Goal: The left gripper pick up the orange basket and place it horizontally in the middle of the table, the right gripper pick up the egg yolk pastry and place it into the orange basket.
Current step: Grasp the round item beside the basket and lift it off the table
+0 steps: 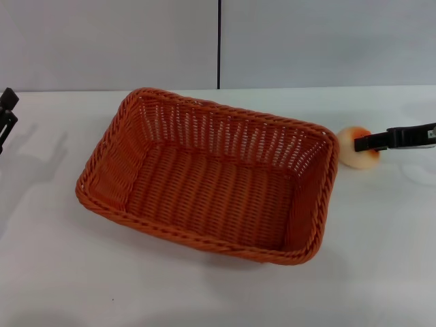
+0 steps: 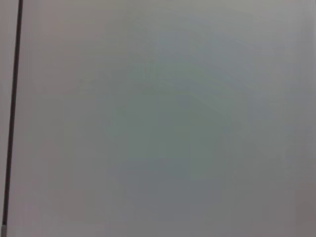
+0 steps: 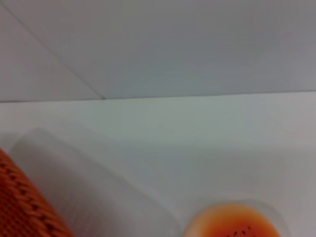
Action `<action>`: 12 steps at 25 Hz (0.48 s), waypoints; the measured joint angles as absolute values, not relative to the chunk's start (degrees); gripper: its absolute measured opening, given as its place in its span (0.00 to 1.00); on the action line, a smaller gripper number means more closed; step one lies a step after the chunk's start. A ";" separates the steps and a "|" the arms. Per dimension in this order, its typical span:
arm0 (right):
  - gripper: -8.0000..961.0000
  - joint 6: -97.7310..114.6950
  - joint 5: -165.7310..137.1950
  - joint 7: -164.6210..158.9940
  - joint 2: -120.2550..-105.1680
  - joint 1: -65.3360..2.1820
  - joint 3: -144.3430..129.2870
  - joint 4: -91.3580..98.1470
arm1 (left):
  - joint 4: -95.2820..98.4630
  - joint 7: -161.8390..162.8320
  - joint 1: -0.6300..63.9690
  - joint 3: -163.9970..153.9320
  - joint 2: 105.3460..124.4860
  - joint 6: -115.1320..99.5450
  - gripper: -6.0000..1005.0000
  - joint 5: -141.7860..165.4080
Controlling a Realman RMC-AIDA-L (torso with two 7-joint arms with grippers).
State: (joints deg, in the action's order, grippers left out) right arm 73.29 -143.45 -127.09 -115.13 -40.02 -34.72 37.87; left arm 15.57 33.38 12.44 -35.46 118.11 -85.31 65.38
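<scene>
Orange basket (image 1: 208, 180) sits empty and upright in the middle of the table (image 1: 218, 286), its long side running across the view and slightly skewed, the far left corner toward the wall. Bare white tabletop lies open all around it: a wide strip in front, more to the left, and a narrower band behind it up to the table's far edge, where the grey wall (image 1: 109, 41) rises with a dark vertical seam.

Just off the basket's far right corner rests the egg yolk pastry (image 1: 357, 147), cream below and orange-brown on top, outside the rim and near it without clearly touching. The right gripper (image 1: 368, 142) reaches in from the right edge, its black fingers laid against the pastry's right side; whether they are clamped on it or merely at it cannot be told. The right wrist view shows the pastry's seeded top (image 3: 236, 225) close below the camera and a corner of the basket (image 3: 24, 202) beside it.

The left gripper (image 1: 7, 117) hangs at the far left edge, well apart from the basket; its jaws are part open. No writing or labels can be read.
</scene>
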 joint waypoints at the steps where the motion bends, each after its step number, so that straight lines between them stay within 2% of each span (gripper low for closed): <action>1: 0.56 72.94 -143.39 -127.08 -115.06 -40.01 -34.77 37.62 | 15.56 33.36 12.39 -35.43 118.15 -85.36 0.61 65.38; 5: 0.55 71.77 -143.28 -126.95 -114.86 -40.00 -34.80 37.20 | 15.19 33.35 12.30 -35.41 118.18 -85.40 0.61 65.38; 8: 0.32 71.09 -143.23 -126.91 -114.87 -39.84 -34.81 37.51 | 14.69 33.31 12.30 -35.41 118.18 -85.34 0.61 65.38; 12: 0.17 71.46 -143.17 -127.01 -115.00 -39.30 -34.61 39.24 | 14.32 33.29 12.30 -35.41 118.19 -85.39 0.61 65.39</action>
